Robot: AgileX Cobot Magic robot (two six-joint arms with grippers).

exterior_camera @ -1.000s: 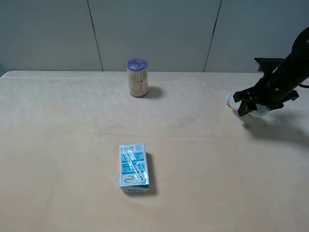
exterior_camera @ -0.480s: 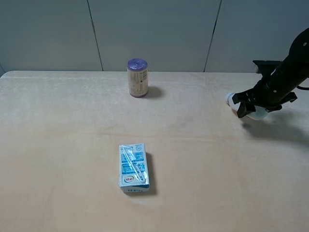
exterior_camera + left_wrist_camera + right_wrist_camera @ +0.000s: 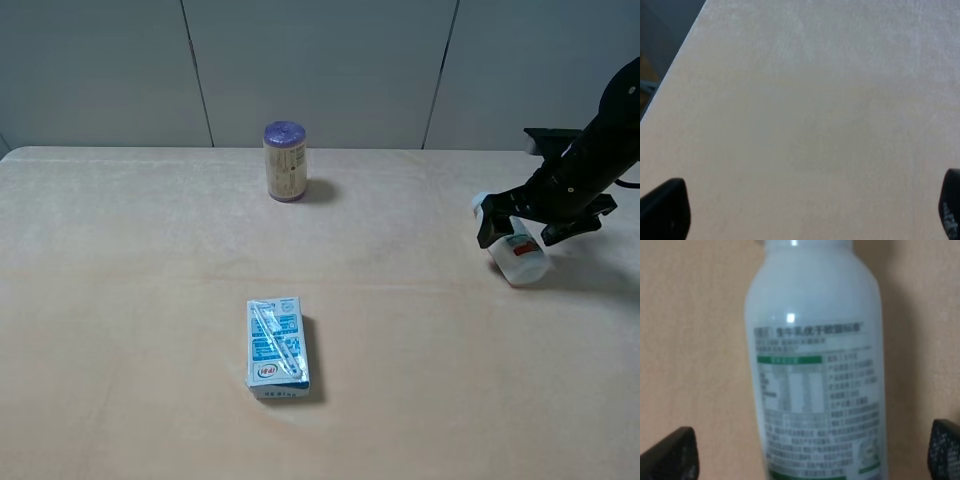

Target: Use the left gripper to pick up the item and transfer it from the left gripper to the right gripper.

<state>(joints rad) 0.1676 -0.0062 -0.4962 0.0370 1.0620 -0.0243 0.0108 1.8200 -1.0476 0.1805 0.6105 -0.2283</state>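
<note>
The small white bottle (image 3: 518, 254) lies on its side on the table (image 3: 150, 300), at the right, under the right gripper (image 3: 530, 224).

The bottle looks light, with a stiff and smooth plastic wall, so I think it can slip or roll; the best place to take it is across the middle of the body, on the label, not at the cap. Its inside is hidden, so I cannot tell if it is full. In the right wrist view the bottle (image 3: 815, 375) sits between wide-spread jaws that do not touch it. The left gripper (image 3: 800, 210) is also spread wide, over bare table. Well apart stand the closed purple-lidded jar (image 3: 285, 161) and the flat sealed carton (image 3: 276, 347).
</note>
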